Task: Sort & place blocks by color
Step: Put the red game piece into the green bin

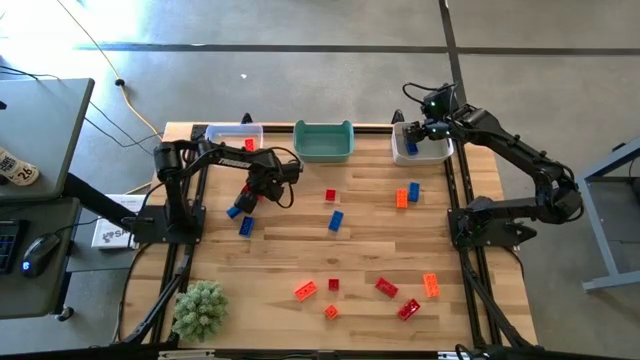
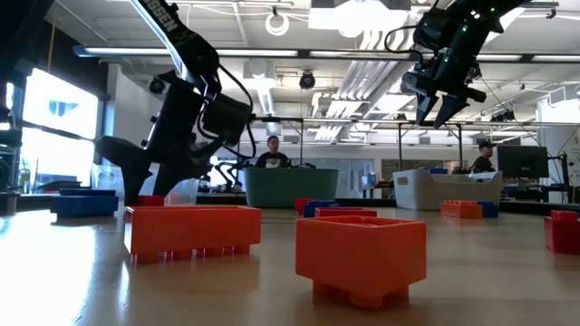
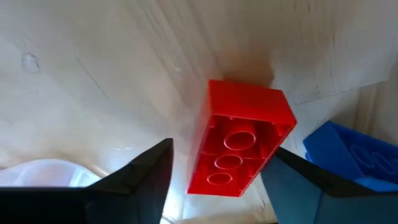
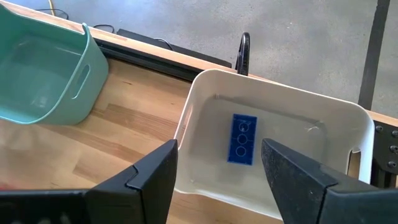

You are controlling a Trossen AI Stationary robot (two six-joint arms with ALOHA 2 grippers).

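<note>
My left gripper (image 1: 258, 188) is open and low over the table's left half. In its wrist view its fingers stand on either side of a red brick (image 3: 239, 134) that lies on the wood with its hollow underside showing. A blue brick (image 3: 348, 162) lies just beside it. My right gripper (image 4: 219, 146) is open above the white bin (image 1: 420, 150) at the far right. One blue brick (image 4: 242, 138) lies flat on that bin's floor. Other red, orange and blue bricks are scattered over the table, such as a blue one (image 1: 336, 220) and an orange one (image 1: 306, 290).
A teal bin (image 1: 323, 140) stands at the far edge's middle. A clear bin (image 1: 233, 135) at the far left holds a red block (image 1: 249, 145). Two blue bricks (image 1: 240, 218) lie near my left gripper. A fuzzy green plant (image 1: 200, 308) sits at the near left corner. People stand in the room behind.
</note>
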